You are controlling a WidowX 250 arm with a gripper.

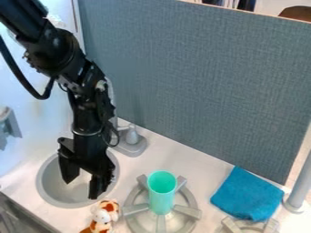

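Nearest the camera, a white plush toy with orange-brown patches (104, 217) lay at the bottom edge, just in front of the sink (44, 191) and just beside the left burner (130, 220). The black gripper (83, 184) hung downward over the round sink, its two fingers spread well apart with nothing held between them; the toy was the nearest loose object. Part of the basin floor showed beneath. A strip of white counter (135, 167) ran between the sink and that burner, on which a mint-green cup (162, 199) stood upright, mouth up; its inner wall showed, but its bottom could not be made out. The gray faucet (131, 144) stood behind the sink. Rightward, a blue cloth (248, 195) lay between the tall gray partition (194, 82) and the right burner (267, 226), near a gray post (298, 191).
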